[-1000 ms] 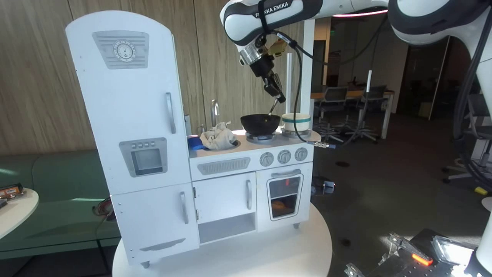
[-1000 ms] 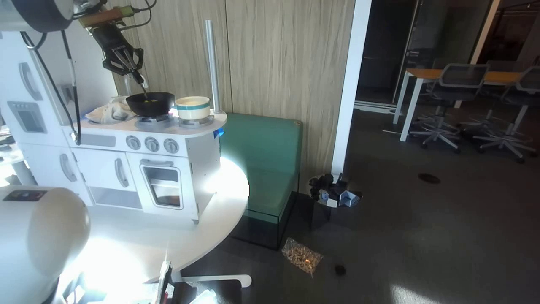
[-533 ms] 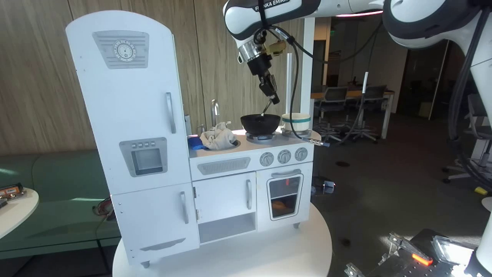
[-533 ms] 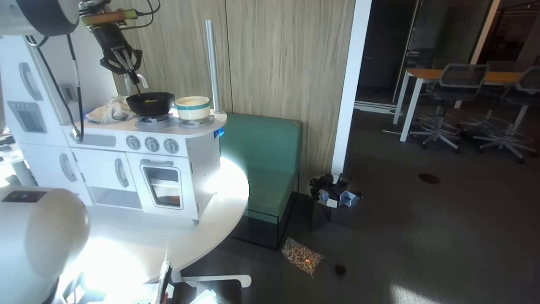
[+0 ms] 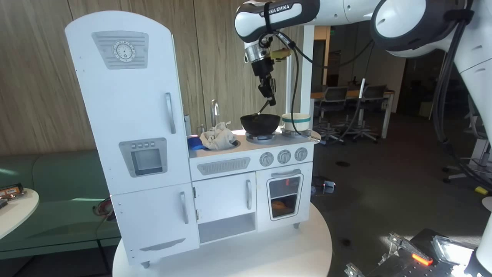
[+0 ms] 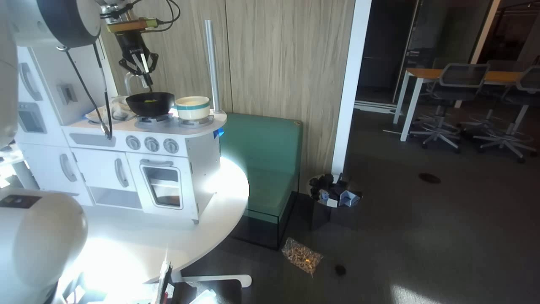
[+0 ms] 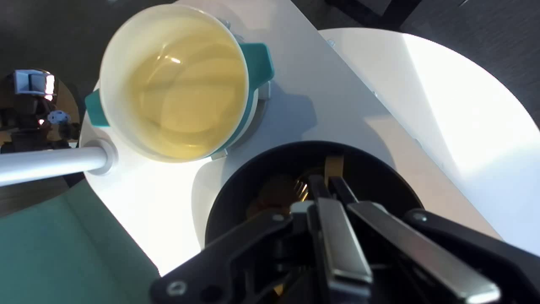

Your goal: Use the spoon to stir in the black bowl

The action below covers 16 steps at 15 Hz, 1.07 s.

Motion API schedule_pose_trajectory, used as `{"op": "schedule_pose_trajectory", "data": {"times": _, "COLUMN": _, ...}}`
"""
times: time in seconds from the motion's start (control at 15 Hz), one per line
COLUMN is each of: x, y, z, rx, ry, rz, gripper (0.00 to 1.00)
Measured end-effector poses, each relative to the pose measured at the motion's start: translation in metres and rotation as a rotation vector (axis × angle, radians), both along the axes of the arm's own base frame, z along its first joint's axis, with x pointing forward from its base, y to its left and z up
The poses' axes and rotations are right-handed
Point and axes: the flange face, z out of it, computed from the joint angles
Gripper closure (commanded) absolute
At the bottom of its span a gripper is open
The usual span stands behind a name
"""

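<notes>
The black bowl (image 5: 260,125) sits on a stove burner of the white toy kitchen and shows in both exterior views (image 6: 147,106). My gripper (image 5: 272,102) is just above its rim, shut on the spoon (image 5: 263,107). The spoon slants down to the left, its lower end inside the bowl. In an exterior view, only a short piece of it shows below the fingertips (image 6: 148,82). In the wrist view, the fingertips (image 7: 327,180) are close together over the bowl (image 7: 379,179). A tan strip (image 7: 334,165) shows at the tips, with metal glints beside it. Dim food pieces (image 7: 272,196) lie inside.
A white pot with a teal band (image 7: 177,93) stands on the burner beside the bowl. A crumpled cloth (image 5: 219,137) lies in the sink on the other side, near the faucet (image 5: 214,111). A pole (image 6: 212,63) rises behind the pot. Arm cables hang before the stove.
My gripper has moved left in an exterior view and, lately, right in an exterior view, still holding the spoon. The spoon now slants more, its lower end further left. The bowl stays put.
</notes>
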Motion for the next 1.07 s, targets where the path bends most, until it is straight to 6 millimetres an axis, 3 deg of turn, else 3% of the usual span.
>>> {"op": "schedule_pose_trajectory", "data": {"times": 0.4, "x": 0.003, "y": 0.003, "z": -0.003, "rx": 0.013, "ry": -0.008, "rz": -0.008, "gripper": 0.98}}
{"op": "schedule_pose_trajectory", "data": {"times": 1.07, "x": -0.02, "y": -0.004, "z": -0.011, "rx": -0.023, "ry": 0.141, "rz": -0.174, "gripper": 0.98}}
